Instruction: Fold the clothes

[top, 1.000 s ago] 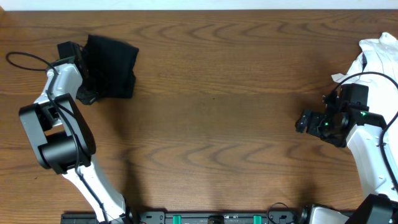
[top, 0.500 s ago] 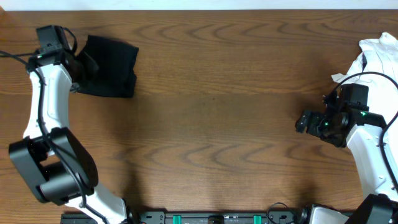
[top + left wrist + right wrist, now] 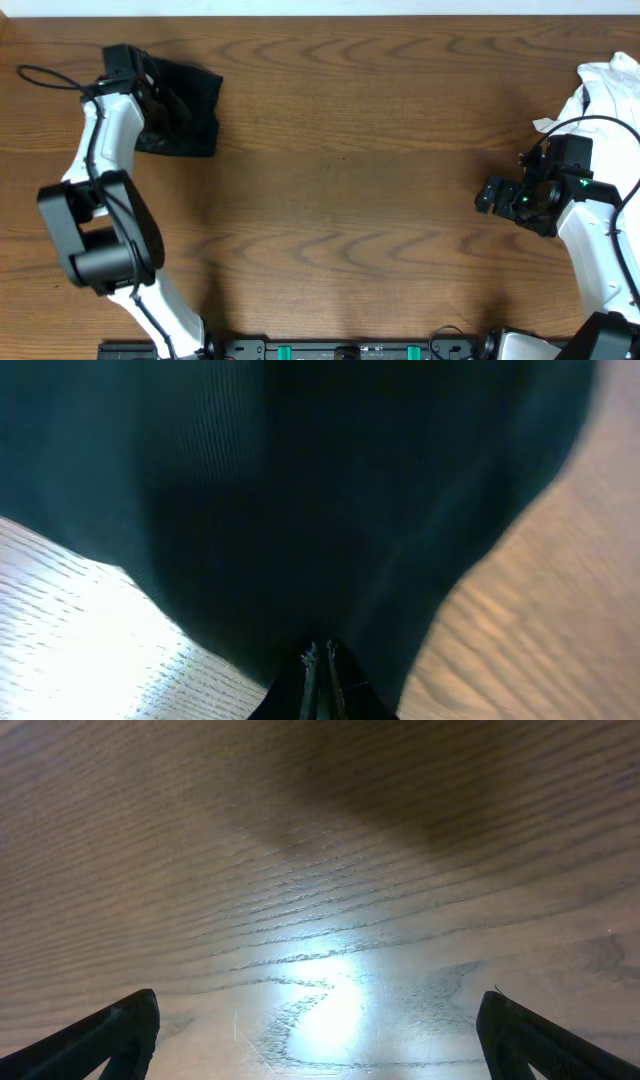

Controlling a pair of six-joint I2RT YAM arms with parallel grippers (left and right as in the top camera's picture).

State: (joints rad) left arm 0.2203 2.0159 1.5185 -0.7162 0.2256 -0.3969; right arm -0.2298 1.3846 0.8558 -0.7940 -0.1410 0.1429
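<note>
Where the left fingers [image 3: 308,665] meet, black cloth [image 3: 300,490] lies just ahead.

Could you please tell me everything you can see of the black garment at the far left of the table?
The black fabric garment lies bunched in a rough, compact rectangle near the far left corner of the brown wooden table. It looks soft and matte, with creases and no visible print. The left gripper, its fingers together, sits over its left part, clear of the cloth.
</note>
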